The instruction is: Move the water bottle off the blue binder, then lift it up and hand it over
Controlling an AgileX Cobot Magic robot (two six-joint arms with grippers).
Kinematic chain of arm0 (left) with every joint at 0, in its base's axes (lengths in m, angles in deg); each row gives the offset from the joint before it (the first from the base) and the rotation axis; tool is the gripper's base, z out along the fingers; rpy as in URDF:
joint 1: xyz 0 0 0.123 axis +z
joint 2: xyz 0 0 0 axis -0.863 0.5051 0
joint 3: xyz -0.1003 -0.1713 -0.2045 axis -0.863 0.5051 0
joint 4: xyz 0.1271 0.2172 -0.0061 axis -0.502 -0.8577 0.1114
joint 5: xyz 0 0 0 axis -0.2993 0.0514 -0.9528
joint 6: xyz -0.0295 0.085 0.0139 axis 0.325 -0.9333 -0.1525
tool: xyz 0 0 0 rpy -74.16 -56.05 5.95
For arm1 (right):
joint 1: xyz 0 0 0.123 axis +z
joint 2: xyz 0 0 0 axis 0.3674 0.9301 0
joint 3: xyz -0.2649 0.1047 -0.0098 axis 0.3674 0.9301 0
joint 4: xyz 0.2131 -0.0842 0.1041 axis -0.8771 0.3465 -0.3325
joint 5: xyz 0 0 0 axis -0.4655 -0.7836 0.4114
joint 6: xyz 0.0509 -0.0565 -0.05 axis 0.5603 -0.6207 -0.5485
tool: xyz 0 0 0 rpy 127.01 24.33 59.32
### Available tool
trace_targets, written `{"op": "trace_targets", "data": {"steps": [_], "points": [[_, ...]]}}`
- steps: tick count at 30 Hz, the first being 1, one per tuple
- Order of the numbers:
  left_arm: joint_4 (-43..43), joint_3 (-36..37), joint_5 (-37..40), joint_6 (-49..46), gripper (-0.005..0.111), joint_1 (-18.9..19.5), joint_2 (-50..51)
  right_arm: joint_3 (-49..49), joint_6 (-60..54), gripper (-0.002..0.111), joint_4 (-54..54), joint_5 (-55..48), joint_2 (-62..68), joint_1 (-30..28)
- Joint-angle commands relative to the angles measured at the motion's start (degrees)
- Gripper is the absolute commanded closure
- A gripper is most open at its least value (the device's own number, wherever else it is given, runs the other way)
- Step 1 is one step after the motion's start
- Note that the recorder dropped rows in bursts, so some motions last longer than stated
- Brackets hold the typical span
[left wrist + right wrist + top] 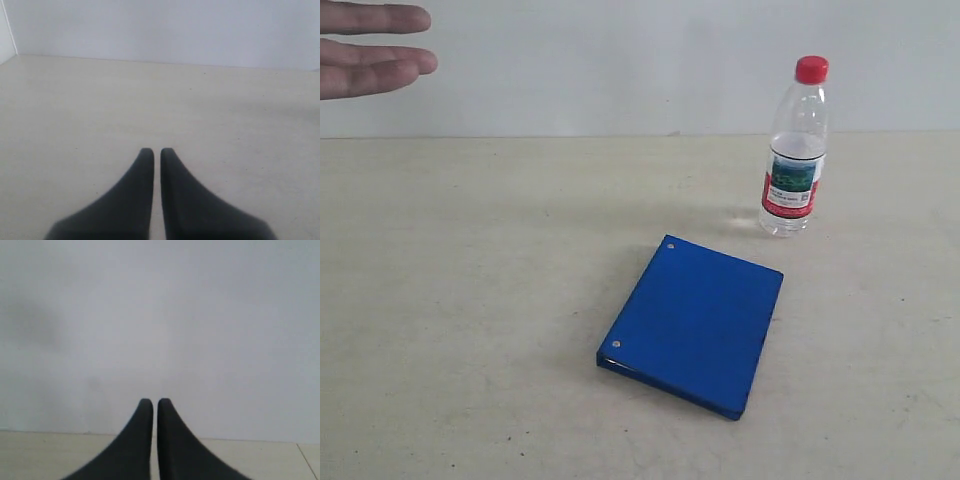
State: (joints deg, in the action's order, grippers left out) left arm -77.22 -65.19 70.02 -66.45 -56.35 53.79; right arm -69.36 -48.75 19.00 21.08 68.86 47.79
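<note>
standing upright on the tabletop (470,300), the water bottle (794,150) is off the blue binder (695,325). it sits just beyond the binder's far right corner without touching it, red cap (811,69) up, so its long axis is vertical. the binder lies flat and closed, nearer the middle. with the bottle clear of it, i judge the binder is the thing left to lift.

a person's open hand (370,50) shows at the upper left edge, well apart from both things, so the handover probably goes toward the left arm's side. the bottle is on the right arm's side.

the left fingers (135,190) are all but closed, with a thin slit between them, and hold nothing. the right fingers (135,440) are the same.

the exterior view shows bottle, binder and hand but neither arm. the left wrist view shows only bare tabletop ahead of its fingers. the right wrist view looks mostly at the wall (160,315), with a strip of tabletop below. neither wrist view catches the binder or bottle, so which way they lie from the fingers cannot be told.
</note>
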Motion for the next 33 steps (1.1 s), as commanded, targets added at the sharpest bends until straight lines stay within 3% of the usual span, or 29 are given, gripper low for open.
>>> {"op": "trace_targets", "data": {"steps": [1,5,10,13,16,21,24,27,29,33], "points": [[-0.82,0.16,-0.61,-2.68,0.102,-0.44,-0.16,6.40,-1.72,0.108,-2.16,1.49,-13.77,-0.42],[-0.42,0.16,-1.23,-2.67,0.102,-0.44,-0.16,14.34,-3.78,0.108,-4.19,0.35,-27.10,-0.42],[11.99,0.16,-5.53,-2.01,0.102,-0.44,-0.16,23.10,-10.72,0.108,-17.78,-11.11,-40.78,-0.42],[21.78,0.16,-7.88,1.06,0.102,-0.44,-0.16,28.07,-16.00,0.108,-30.07,-18.92,-44.81,-0.42],[25.85,0.16,-7.88,1.06,0.102,-0.44,-0.16,33.66,-22.41,0.108,-47.15,-22.67,-45.86,-0.42],[27.32,0.16,-10.32,2.42,0.102,-0.44,-0.16,44.89,-36.30,0.108,-71.38,-19.66,-45.76,-0.42],[38.28,-0.26,-14.57,4.83,0.102,-0.56,-0.16,50.39,-45.25,0.108,-76.65,-15.98,-45.76,-0.42],[42.51,-6.51,-14.33,-1.46,0.102,-0.70,-0.16,52.25,-49.93,0.108,-82.17,-14.28,-45.76,-0.42],[42.34,-11.99,-12.08,-10.62,0.102,-0.70,-0.16,52.24,-52.15,0.107,-83.45,-14.30,-45.76,-0.42],[47.63,-21.87,-0.96,-32.53,0.102,-0.70,5.30,52.24,-57.00,0.084,-86.29,-13.82,-45.76,-0.42]]}}
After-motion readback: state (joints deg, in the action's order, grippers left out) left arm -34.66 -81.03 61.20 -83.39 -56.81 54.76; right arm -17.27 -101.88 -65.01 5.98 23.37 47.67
